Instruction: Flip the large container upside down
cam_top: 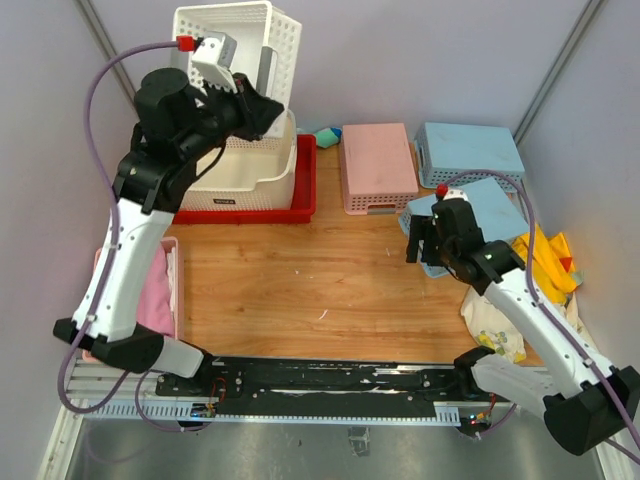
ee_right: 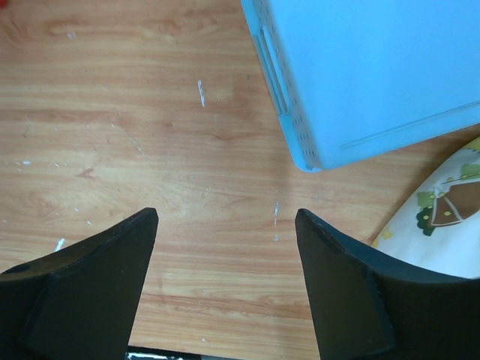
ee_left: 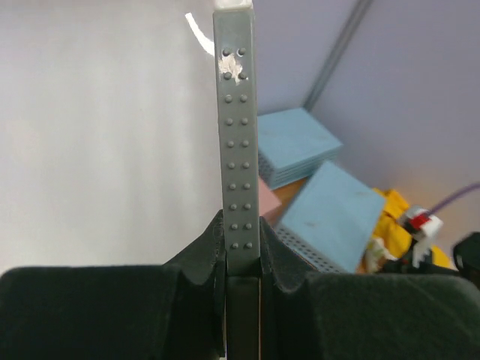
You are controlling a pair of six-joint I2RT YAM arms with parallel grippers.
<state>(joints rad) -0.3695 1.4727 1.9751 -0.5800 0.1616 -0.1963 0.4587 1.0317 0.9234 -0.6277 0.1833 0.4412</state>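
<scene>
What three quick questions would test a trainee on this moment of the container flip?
1. True or false: the right gripper is shut on a blue container.
2. Multiple choice: the left gripper is clamped on A) the yellow cloth, B) a wall of the large container, C) the pink container.
3. Fill in: the smaller white basket sits inside the ___ tray.

Key: 1 false, its jaws stand open above bare wood; 2 B; 3 red.
</scene>
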